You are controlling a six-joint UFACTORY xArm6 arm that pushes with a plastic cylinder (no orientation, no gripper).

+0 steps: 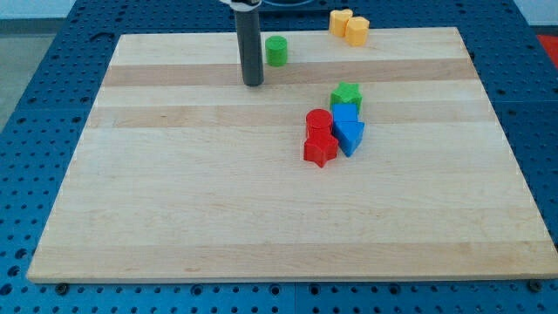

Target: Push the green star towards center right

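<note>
While my tip sits upper-left, green star against the blue blocks.

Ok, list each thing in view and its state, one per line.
My tip: on the board, left of the green cylinder, touching nothing.
Green cylinder: upright, alone.
Green star: atop the cluster.
Blue blocks: packed together.
Red blocks: beside blue.
Yellow blocks: paired at top edge.

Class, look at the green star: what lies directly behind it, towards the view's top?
Behind the green star bare board shows, up to the yellow blocks near the far edge. Its own rear faces are hidden. My tip stands far off to the view's left.
</note>
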